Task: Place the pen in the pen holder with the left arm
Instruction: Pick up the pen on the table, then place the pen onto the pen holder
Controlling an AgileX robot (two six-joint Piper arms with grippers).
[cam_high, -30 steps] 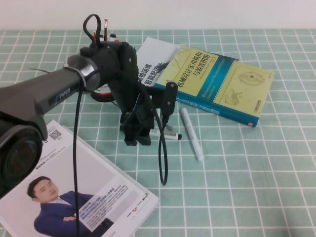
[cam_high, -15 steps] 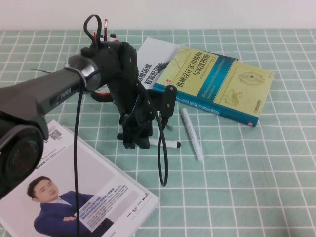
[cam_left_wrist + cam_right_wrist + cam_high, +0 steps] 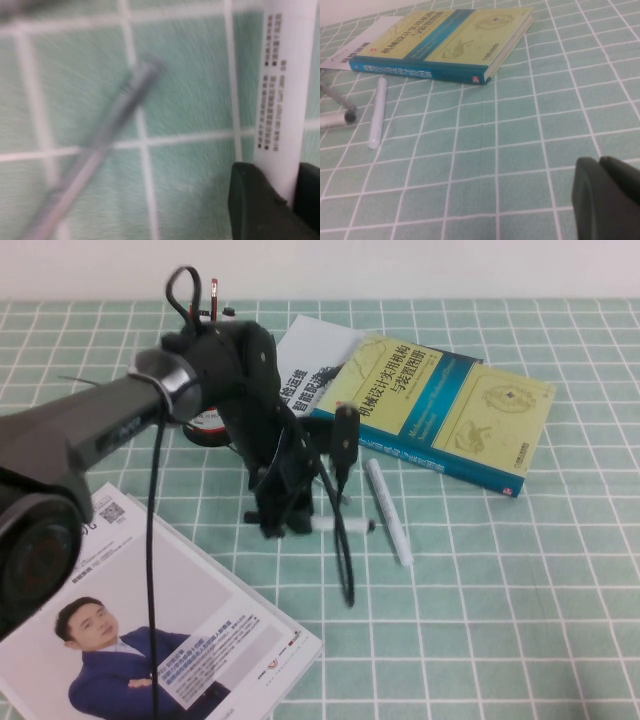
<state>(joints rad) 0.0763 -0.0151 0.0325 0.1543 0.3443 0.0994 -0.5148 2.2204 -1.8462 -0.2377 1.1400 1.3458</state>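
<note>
The left arm (image 3: 110,430) reaches in from the near left of the high view, stretched out toward the middle of the table, its wrist bent so that it points steeply downward. The left gripper (image 3: 283,525) is low, at or just above the table surface. In the left wrist view its dark fingers (image 3: 252,200) stand on either side of a white pen (image 3: 282,100) and appear to press against it, though motion blur there makes the contact hard to confirm. The right gripper (image 3: 606,197) shows only in the right wrist view, hanging low over the table with its two dark fingers closed together, touching nothing.
</note>
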